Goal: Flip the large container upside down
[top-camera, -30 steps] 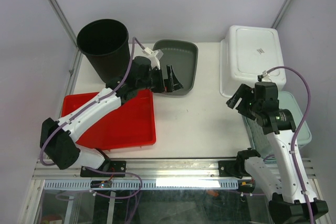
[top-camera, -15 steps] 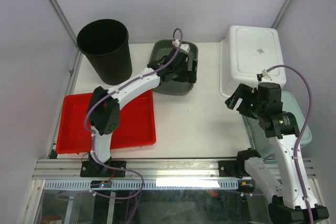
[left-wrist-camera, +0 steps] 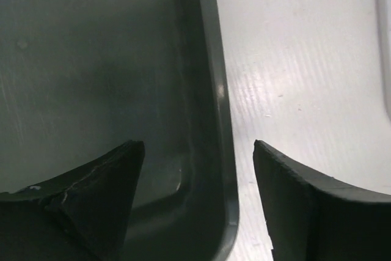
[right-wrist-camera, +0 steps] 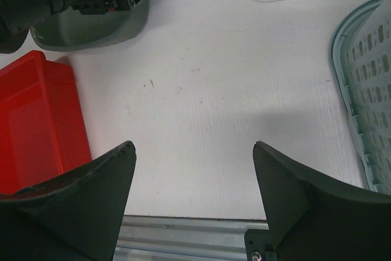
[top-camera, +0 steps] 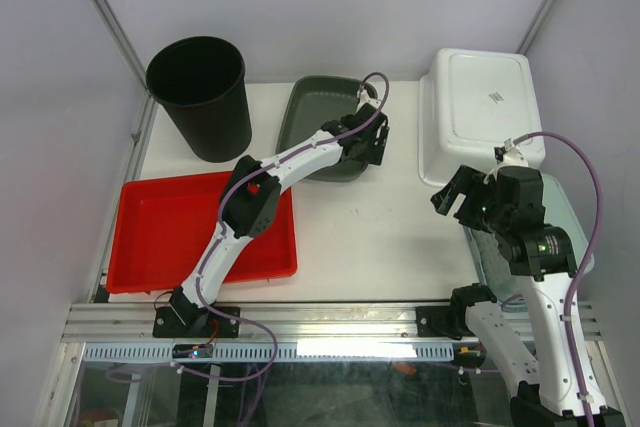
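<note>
**Left pincer straddles the grey tub's rim; right pincer hangs wide over bare desk**

At the far left corner a black bin [top-camera: 198, 87] stands upright, mouth up. In front of it a red tray [top-camera: 150, 237] lies flat at the near left of the desk [top-camera: 380, 237].

The left arm reaches over the tray's corner to the grey tub [top-camera: 312, 112]. The tub sits open side up at the back middle of the desk, just right of the bin. The left pincer [top-camera: 370, 147] is at the tub's right-hand rim near its front corner. From the wrist camera it is spread wide, one finger [left-wrist-camera: 91, 206] over the tub's inside and the other [left-wrist-camera: 317, 206] over the desk outside. The rim [left-wrist-camera: 214, 108] runs up between them, and neither finger clearly touches it.

Further right a white tub [top-camera: 485, 97] rests bottom up in the back right corner. In front of it the right pincer [top-camera: 452, 192] also gapes wide, holding nothing, above bare desk. A pale perforated basket [right-wrist-camera: 369, 90] lies at the right edge.
</note>
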Robot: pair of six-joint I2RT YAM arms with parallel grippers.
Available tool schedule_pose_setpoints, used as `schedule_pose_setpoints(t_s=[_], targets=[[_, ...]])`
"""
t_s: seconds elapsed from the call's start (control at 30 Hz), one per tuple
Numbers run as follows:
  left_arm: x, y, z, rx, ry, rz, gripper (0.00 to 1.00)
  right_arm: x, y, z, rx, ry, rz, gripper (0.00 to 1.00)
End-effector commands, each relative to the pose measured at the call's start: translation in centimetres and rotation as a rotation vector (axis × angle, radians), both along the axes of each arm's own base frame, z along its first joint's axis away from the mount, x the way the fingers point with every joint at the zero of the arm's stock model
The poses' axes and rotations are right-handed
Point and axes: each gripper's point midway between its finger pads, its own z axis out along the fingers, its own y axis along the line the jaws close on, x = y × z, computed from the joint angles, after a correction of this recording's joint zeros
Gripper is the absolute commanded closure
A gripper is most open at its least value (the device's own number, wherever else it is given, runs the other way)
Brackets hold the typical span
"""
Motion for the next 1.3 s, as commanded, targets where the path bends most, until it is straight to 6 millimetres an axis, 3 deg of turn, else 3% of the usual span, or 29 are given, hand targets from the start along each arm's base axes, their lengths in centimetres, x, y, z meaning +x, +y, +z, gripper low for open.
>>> schedule_pose_setpoints(t_s=[0.0, 0.13, 0.27, 0.47, 0.7, 0.83, 1.03, 1.27], targets=[[1.5, -0.8, 1.2, 0.002, -0.064, -0.007, 0.32, 0.2, 0.2, 1.7, 0.003, -0.052, 0.021, 0.19], [1.6, -0.5, 0.7, 0.021, -0.068, 0.0, 0.56, 0.0, 0.1, 1.8, 0.002, -0.055, 0.015, 0.19], [1.5, -0.9, 1.8, 0.01, -0.083, -0.015, 0.79, 0.0, 0.0, 1.8, 0.004, -0.053, 0.011, 0.19], [-0.2, -2.3, 8.6, -0.091, -0.138, -0.08, 1.0, -0.1, 0.0, 1.9, 0.01, -0.055, 0.003, 0.19], [-2.6, -2.9, 17.7, -0.285, -0.176, -0.141, 1.0, -0.1, 0.2, 1.6, 0.022, -0.05, 0.0, 0.19], [-3.7, -3.0, 20.8, -0.375, -0.168, -0.176, 1.0, -0.1, 0.2, 1.5, 0.023, -0.049, -0.002, 0.19], [-4.6, -2.8, 23.5, -0.519, -0.114, -0.228, 1.0, -0.4, -0.1, 1.9, 0.021, -0.066, -0.013, 0.19], [-6.9, -3.5, 24.8, -0.726, 0.033, -0.335, 1.0, -0.8, -0.4, 2.6, 0.015, -0.088, -0.029, 0.19]])
